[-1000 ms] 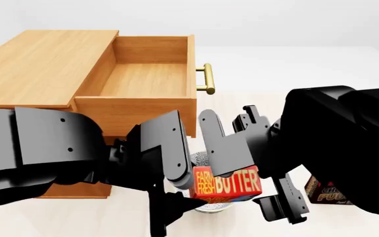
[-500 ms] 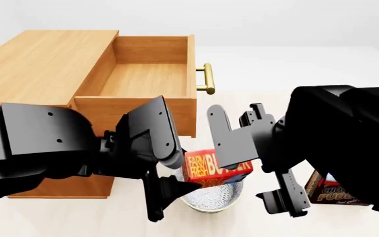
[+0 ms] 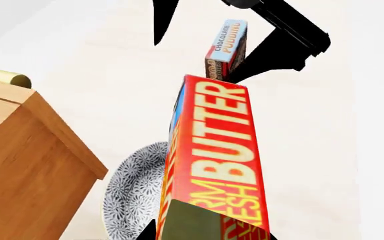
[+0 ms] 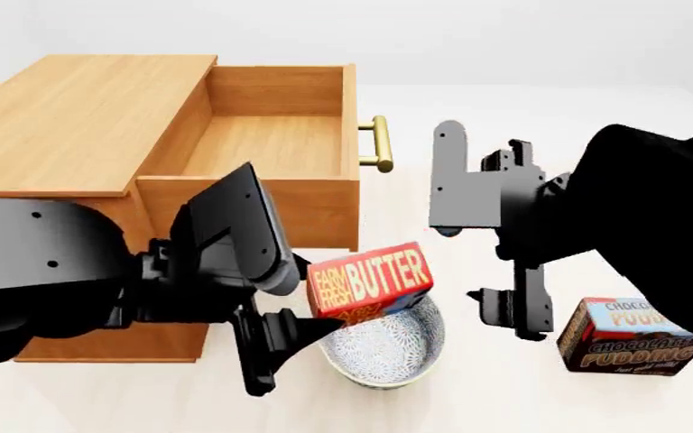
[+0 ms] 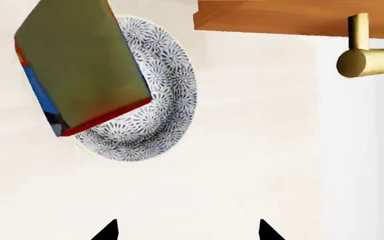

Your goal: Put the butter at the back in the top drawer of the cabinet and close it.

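Item: butter (image 4: 370,280), clenched in left tool (image 4: 284,336), above bowl (image 4: 385,350). Right tool (image 4: 491,262) released, empty. Top drawer (image 4: 268,144) open. Step: carry. Next, prob.: lift over drawer front, release at rear.

The left arm reaches in from 9 o'clock in the head view, its wrist bent downward, and the left gripper (image 4: 304,317) is clamped on the butter (image 4: 368,281), holding it tilted. The right arm enters from 3 o'clock, with the right gripper (image 4: 482,262) hanging spread wide, fingers apart and gripping nothing.
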